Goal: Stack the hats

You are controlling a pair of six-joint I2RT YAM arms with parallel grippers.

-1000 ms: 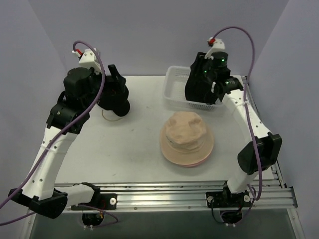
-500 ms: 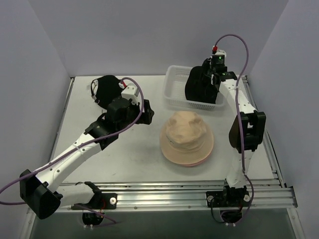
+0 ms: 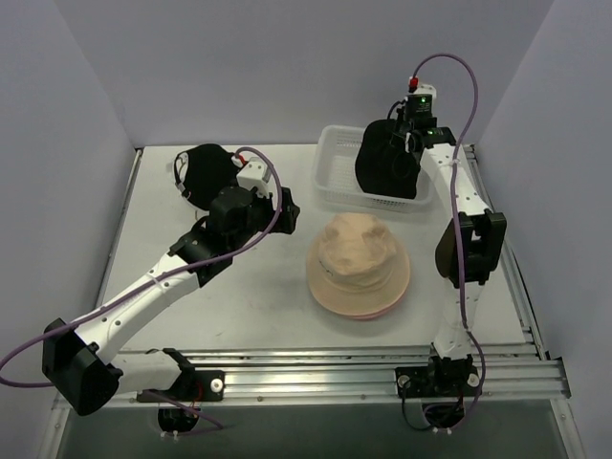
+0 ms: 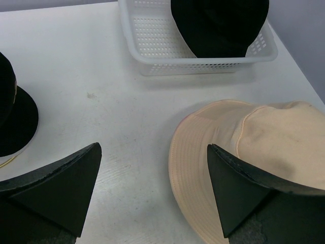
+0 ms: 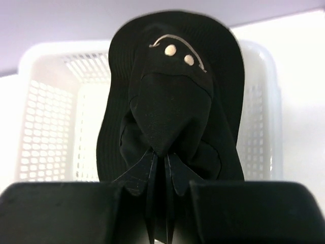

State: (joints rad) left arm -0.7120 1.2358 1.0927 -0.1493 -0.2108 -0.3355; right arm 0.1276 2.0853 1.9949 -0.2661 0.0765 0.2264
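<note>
One black bucket hat (image 3: 387, 164) hangs at 1 o'clock, crown pinched in the right gripper (image 5: 161, 168), brim pointing down into the basket (image 3: 335, 177); left gripper (image 4: 152, 148) spread wide

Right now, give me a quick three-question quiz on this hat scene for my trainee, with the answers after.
1. True or false: the right gripper is shut on the black bucket hat.
2. Where is that hat? A at the white basket, B on a shelf, C on the floor.
3. Fill in: the left gripper is ____.
Key: 1 true; 2 A; 3 open.
</note>
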